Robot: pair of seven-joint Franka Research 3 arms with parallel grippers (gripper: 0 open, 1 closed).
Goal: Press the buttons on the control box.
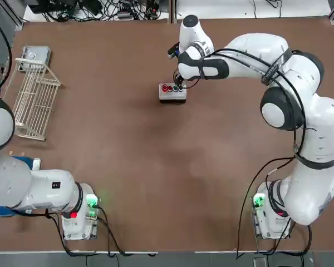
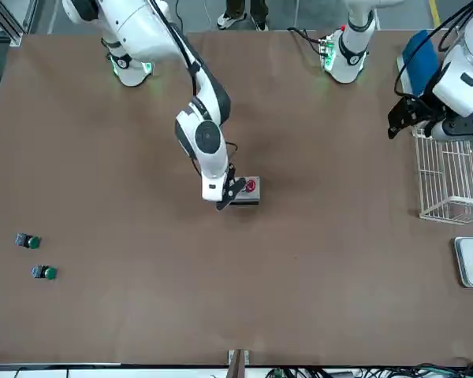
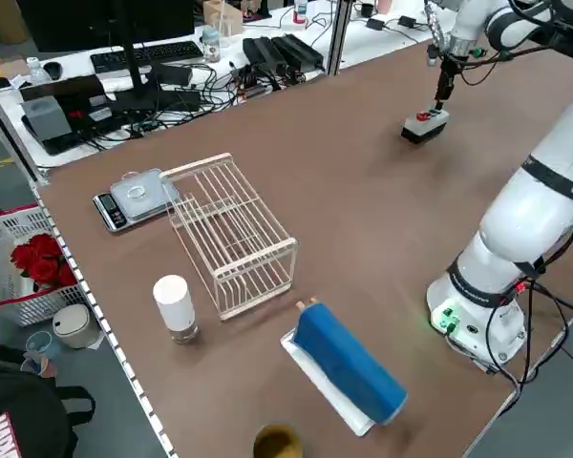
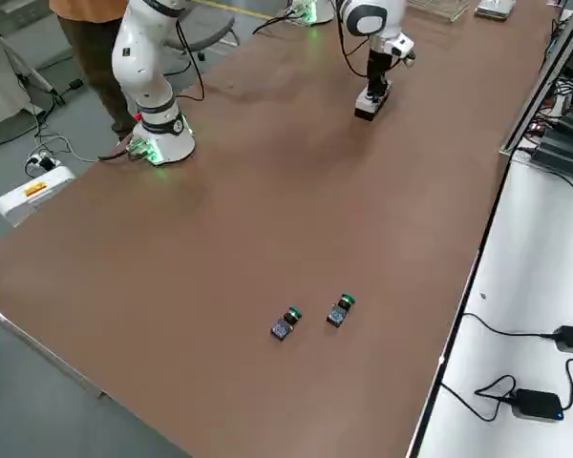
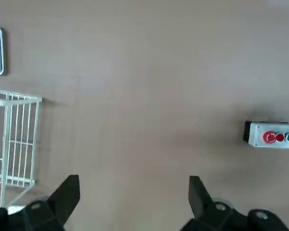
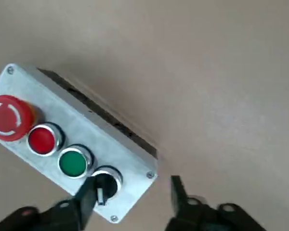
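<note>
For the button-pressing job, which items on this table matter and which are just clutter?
In the job:
- small light-grey rectangular control box with a row of round buttons
- right pincer, open, over the box's black-knob end

Lying about:
- white wire rack
- silver digital scale
- blue padded block
- white cylinder
- two loose green pushbuttons
- left pincer, open, idle near the rack
</note>
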